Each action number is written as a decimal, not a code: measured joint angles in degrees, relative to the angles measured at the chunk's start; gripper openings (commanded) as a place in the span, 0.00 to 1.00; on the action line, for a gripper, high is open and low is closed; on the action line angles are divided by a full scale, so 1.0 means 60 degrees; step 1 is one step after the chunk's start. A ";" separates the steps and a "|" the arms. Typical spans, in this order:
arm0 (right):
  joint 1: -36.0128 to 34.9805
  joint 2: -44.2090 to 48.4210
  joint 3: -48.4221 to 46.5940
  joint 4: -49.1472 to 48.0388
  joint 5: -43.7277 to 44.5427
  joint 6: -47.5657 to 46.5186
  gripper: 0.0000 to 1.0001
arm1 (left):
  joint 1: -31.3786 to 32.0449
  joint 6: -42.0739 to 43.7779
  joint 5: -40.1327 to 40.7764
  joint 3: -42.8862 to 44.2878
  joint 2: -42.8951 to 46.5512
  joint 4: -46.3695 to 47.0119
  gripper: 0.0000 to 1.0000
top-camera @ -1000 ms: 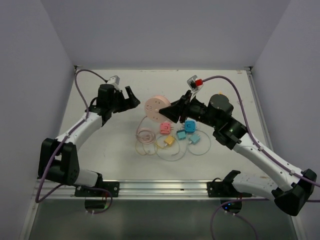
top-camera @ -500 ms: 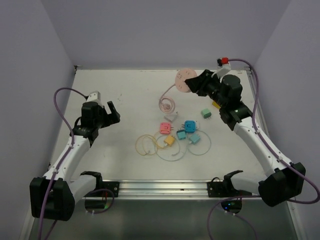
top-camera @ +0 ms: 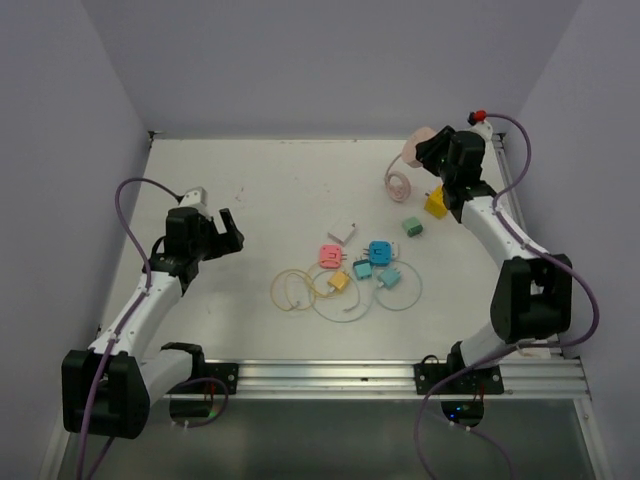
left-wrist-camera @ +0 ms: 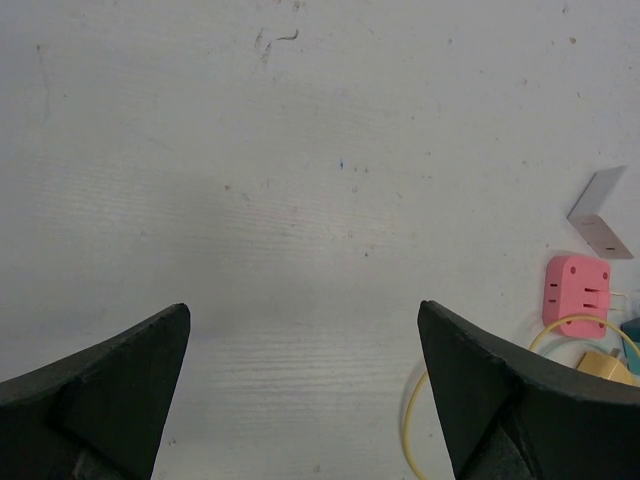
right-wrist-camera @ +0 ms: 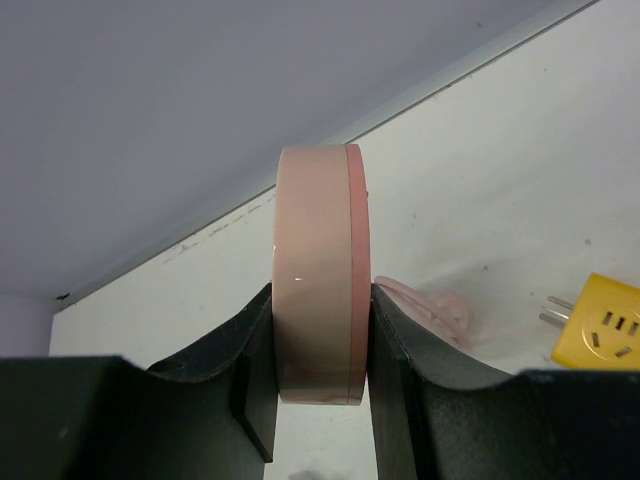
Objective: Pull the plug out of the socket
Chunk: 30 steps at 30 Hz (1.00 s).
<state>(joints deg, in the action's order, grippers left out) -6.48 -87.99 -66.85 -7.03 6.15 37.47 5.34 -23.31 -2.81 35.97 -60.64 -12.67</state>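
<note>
Right gripper (right-wrist-camera: 320, 300) is up at the far right corner of the bench (top-camera: 250, 180), pinching the socket (right-wrist-camera: 315, 220) across its flat faces. It's a pale pink disc of smooth, glossy plastic, seen edge-on with a thin seam near one face. Nothing sticks out of either face from here, so I can't spot a plug seated in it. Its pink cable (top-camera: 397, 185) trails below in a loose coil, near the yellow adaptor (right-wrist-camera: 600, 335), a blocky cube with metal prongs.

Out toward the bench's middle lies a white plug (top-camera: 343, 235), small, boxy and matte, well apart from the socket. My read: the pull looks done, and this is the carry-off. The next move calls for setting the disc down on bare bench in that corner without dragging the coil over the yellow adaptor, then letting go.

Left gripper (left-wrist-camera: 303, 330) hovers over the left side, jaws spread wide, holding nothing. Just beside the white plug, on its near side, sits a pink adaptor (left-wrist-camera: 577, 290), slotted and round-cornered, with thin yellow wire loops close by.
</note>
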 measured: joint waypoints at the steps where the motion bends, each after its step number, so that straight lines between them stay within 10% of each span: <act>1: 0.0036 -0.0379 -0.0164 -0.0168 -0.0095 0.0131 0.00 | 0.0000 0.0007 -0.0026 0.0000 0.0000 0.0004 1.00; 17: 0.0918 -0.3045 -0.1705 -0.0342 0.0357 0.0798 0.10 | 0.0000 0.0029 -0.0288 0.0000 0.0004 0.0127 1.00; 30: 0.1428 -0.3836 -0.1803 0.0954 0.0619 -0.0073 0.77 | 0.0000 0.0033 -0.0448 0.0000 0.0004 0.0193 1.00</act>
<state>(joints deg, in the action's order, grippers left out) 2.09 -111.00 -77.67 -1.30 9.87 37.04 5.34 -23.11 -5.50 35.97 -60.62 -11.51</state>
